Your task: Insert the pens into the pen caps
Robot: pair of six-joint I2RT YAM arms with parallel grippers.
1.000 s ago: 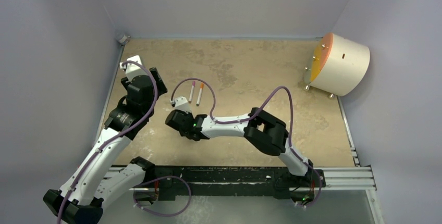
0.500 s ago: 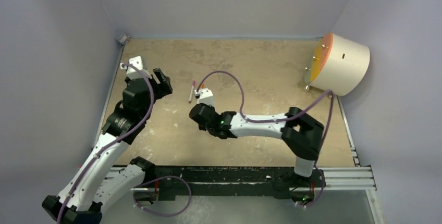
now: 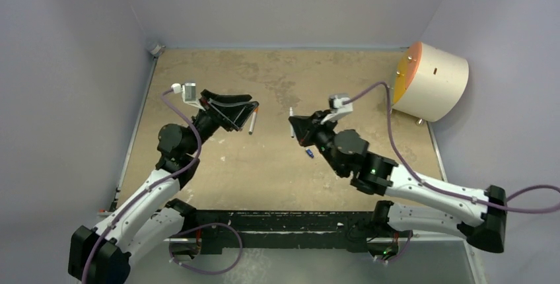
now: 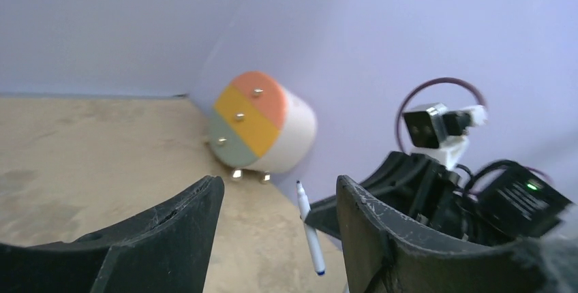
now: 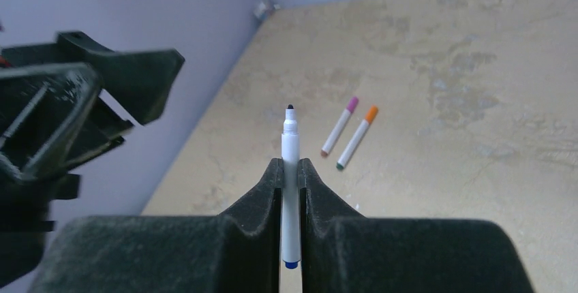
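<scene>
Two pens capped | blue cap empty | right end effector holds third pen

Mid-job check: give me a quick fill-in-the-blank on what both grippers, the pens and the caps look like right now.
1. The right gripper is shut on a pen whose dark tip has no ___ on it.
2. The left gripper holds nothing; its jaws stand ___.
3. Beside the pink-capped pen lies a second pen with a cap coloured ___.
4. The loose cap lying on the table near the right gripper is ___.

Missing words: cap; open; orange; blue.
</scene>
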